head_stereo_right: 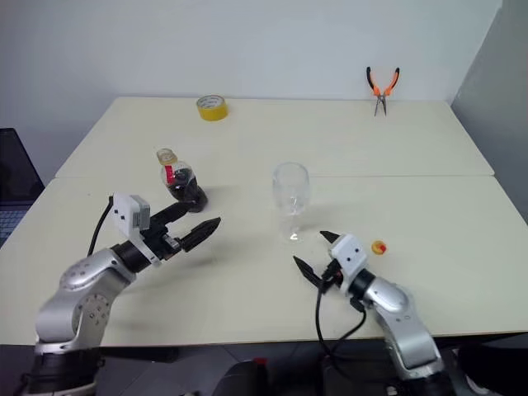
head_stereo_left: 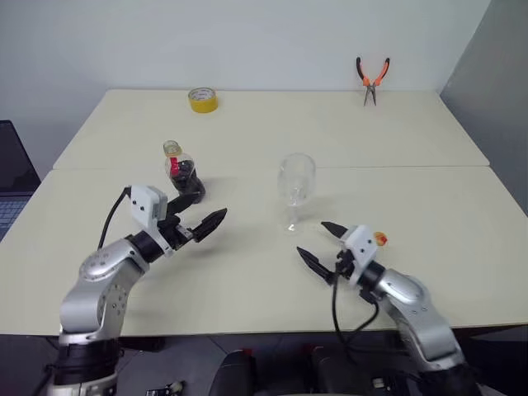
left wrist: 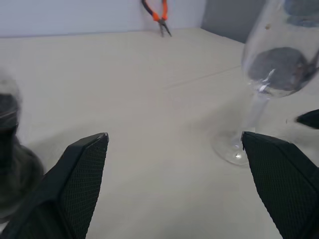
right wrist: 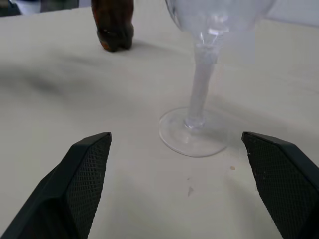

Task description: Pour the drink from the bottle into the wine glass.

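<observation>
Two open, empty grippers flanking bottle and glass.
Left gripper is hovering nearer the upright bottle, just beside its fingers; right gripper is facing the glass.

It looked like a lab or workshop room: a bare cream worktop against plain white walls, with orange-handled pliers, a yellow tape roll and a laptop alongside.
</observation>
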Robot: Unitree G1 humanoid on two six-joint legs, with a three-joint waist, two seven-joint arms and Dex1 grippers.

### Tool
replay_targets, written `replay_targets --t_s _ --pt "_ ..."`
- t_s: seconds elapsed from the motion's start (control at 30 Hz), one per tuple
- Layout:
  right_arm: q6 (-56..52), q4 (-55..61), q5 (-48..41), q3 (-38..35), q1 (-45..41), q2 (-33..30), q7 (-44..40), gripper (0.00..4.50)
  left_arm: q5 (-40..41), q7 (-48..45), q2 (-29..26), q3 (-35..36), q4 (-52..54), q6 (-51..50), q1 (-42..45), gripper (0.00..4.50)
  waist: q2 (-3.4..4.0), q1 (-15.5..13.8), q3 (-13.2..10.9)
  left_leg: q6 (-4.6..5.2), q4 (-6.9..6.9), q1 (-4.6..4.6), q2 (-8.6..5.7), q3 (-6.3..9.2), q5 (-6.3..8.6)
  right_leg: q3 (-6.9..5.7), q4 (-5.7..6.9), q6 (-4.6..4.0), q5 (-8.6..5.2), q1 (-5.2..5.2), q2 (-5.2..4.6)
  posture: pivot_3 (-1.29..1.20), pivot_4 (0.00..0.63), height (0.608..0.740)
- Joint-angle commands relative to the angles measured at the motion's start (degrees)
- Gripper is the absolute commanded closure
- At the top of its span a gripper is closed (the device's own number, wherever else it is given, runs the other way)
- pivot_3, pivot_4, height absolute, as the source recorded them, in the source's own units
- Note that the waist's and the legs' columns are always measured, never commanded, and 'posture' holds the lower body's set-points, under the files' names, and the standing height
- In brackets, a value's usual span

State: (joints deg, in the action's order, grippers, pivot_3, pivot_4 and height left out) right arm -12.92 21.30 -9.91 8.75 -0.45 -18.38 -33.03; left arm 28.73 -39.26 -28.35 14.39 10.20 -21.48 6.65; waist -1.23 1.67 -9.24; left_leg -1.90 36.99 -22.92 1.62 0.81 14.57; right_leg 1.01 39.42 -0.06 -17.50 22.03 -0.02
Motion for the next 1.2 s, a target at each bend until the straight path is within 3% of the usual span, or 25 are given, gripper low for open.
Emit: replay_targets --t_s 0.03,0.3,1.2 --pt "-3.1 9.7 -6.0 -3.2 0.3 -2.1 -1.9 0.03 -2.1 3.4 1.7 1.3 3.6 4.4 -2.6 0.00 -0.01 0.0 0.0 0.00 0.00 0.00 -0.01 0.00 0.00 0.01 0.00 0.00 0.00 0.00 0.00 0.00 0.150 0.740" --pt "-14.6 22.3 -18.6 -6.5 0.2 -7.1 -1.8 0.03 -11.8 18.7 6.0 2.7 0.2 9.2 -2.9 0.00 -0.05 -0.3 0.0 0.00 0.03 0.02 -0.05 0.13 0.00 -0.11 -0.12 0.00 0.00 -0.17 -0.01 0.00 0.150 0.740" --pt "-15.4 20.1 -17.6 -4.7 -3.1 -8.7 0.4 0.03 -16.7 21.3 5.9 -0.6 -23.9 13.0 18.5 0.00 -0.07 -0.3 0.0 -0.01 0.03 0.04 -0.08 0.19 0.00 -0.20 -0.29 0.02 0.01 -0.30 0.00 0.00 0.150 0.740"
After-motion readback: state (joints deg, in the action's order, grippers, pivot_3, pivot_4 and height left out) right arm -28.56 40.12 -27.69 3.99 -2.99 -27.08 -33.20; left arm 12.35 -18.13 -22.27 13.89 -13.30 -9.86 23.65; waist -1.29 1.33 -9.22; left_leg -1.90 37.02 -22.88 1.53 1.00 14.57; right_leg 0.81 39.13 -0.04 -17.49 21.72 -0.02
